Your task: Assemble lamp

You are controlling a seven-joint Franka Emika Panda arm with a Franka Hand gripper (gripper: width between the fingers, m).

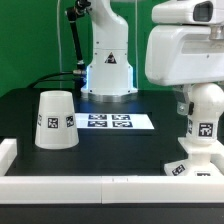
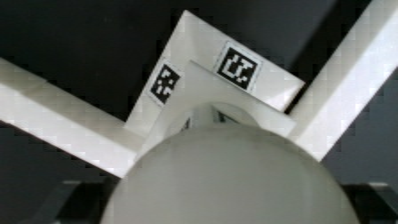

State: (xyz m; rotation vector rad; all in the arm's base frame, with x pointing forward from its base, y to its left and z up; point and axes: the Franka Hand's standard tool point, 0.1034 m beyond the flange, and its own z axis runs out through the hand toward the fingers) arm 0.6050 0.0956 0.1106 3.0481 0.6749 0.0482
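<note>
The ball-shaped white bulb (image 1: 205, 122) with a black tag stands upright over the square lamp base (image 1: 190, 168) at the front corner on the exterior view's right. My gripper (image 1: 197, 98) hangs directly above and is shut on the bulb. In the wrist view the bulb (image 2: 222, 170) fills the lower middle between dark fingers (image 2: 71, 203), and my gripper (image 2: 222, 208) sits around it. The base (image 2: 199, 72) shows two tags beyond it. The tapered shade (image 1: 56, 120) stands wide end down on the exterior view's left, well apart.
The marker board (image 1: 108, 122) lies flat mid-table in front of the robot's pedestal (image 1: 107, 70). A low white wall (image 1: 90, 186) borders the black table at the front and sides. Its corner (image 2: 54, 110) encloses the base.
</note>
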